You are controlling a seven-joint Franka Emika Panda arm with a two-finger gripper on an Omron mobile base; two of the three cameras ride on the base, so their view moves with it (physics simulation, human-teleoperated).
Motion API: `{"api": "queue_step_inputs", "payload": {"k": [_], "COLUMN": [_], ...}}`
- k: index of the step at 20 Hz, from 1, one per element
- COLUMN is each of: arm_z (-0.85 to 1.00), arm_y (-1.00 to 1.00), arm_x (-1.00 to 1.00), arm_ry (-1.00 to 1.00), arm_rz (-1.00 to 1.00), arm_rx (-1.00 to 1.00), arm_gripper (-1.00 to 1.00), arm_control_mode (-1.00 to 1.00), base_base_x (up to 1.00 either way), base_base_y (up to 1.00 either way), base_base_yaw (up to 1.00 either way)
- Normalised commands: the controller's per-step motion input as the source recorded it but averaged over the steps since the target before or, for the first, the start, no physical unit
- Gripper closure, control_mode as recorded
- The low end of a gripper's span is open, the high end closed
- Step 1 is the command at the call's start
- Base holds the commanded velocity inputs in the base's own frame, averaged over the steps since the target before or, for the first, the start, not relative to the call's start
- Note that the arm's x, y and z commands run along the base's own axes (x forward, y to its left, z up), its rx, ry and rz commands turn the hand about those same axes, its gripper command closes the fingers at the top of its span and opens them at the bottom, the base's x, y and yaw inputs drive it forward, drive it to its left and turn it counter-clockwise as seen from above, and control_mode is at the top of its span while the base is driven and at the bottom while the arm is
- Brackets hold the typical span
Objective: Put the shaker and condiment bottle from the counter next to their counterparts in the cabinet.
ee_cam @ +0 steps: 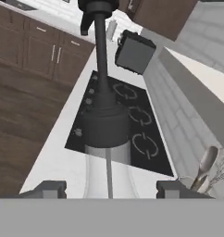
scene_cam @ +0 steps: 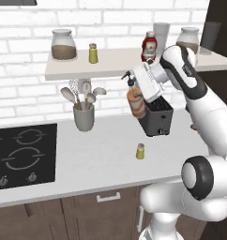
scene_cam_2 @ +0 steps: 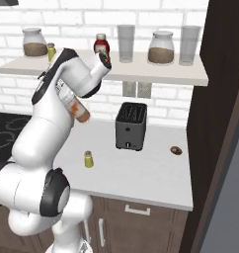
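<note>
The condiment bottle hung tilted in the air below the cabinet shelf's front edge, clamped between the tool's jaws, apparently for lifting beside the ketchup bottle. The shaker stood on the bench, not yet moved.

Base views flank arm, share counter; hand view close along bottle.

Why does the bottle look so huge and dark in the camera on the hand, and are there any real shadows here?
Hand view: the condiment bottle sits right at the lens, so it looms. Left base view: soft shadow under the shelf; shaker casts barely any.
</note>
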Motion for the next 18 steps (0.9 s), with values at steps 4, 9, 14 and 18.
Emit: {"api": "queue_step_inputs", "payload": {"k": [4, 9, 14, 18], "arm_z": [0.54, 0.70, 0.80, 0.61], "arm_y": [-0.57, -0.61, -0.24, -0.11], "arm_x": [0.00, -0.19, -0.01, 0.06], "arm_ry": [0.07, -0.02, -0.04, -0.03], "arm_rz": [-0.19, -0.16, -0.23, -0.27], "arm_rx": [0.07, 0.26, 0.13, -0.01], "arm_gripper": [1.00, 1.00, 1.00, 1.00], "arm_control_mode": [-1.00, -1.00, -1.00, -1.00], "base_base_x": [0.00, 0.00, 0.00, 0.00], "base_base_y": [0.00, 0.00, 0.00, 0.00], "base_base_yaw": [0.00, 0.00, 0.00, 0.00]}}
